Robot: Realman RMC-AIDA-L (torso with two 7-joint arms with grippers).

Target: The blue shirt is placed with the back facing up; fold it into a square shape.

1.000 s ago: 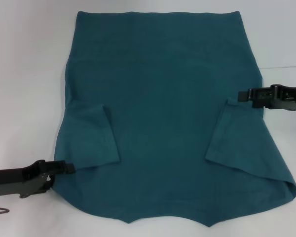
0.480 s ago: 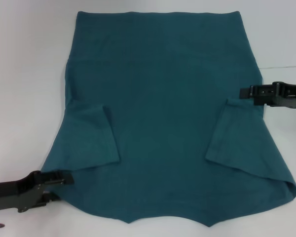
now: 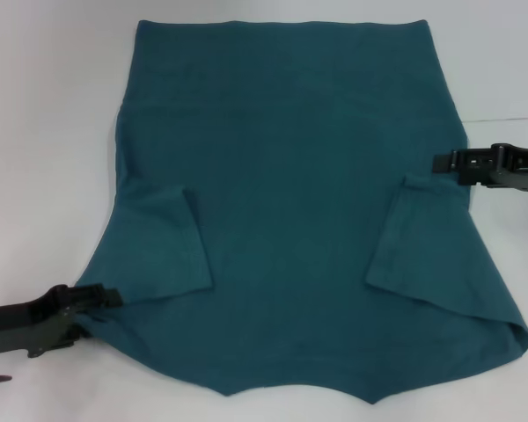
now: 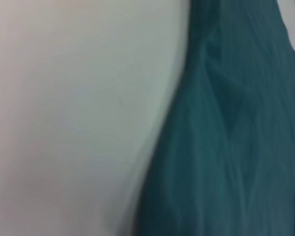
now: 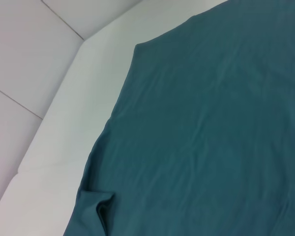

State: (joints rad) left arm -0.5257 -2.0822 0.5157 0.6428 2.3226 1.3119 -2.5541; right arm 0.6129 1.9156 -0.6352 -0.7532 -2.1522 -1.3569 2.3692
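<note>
The blue shirt lies flat on the white table, with both sleeves folded inward onto the body, one on the left and one on the right. My left gripper is low at the shirt's near left edge, part open at the fabric, which bulges outward there. My right gripper hovers at the shirt's right edge, just above the folded sleeve. In the left wrist view, the shirt lies beside bare table. The right wrist view looks over the shirt and the table's edge.
Bare white table surrounds the shirt on the left, right and far sides. The shirt's near hem reaches almost to the bottom of the head view. A table edge and floor tiles show in the right wrist view.
The left gripper dipped toward me, then shifted left, and the shirt's near left edge stretched outward with it. The right gripper drew back slightly to the right.
</note>
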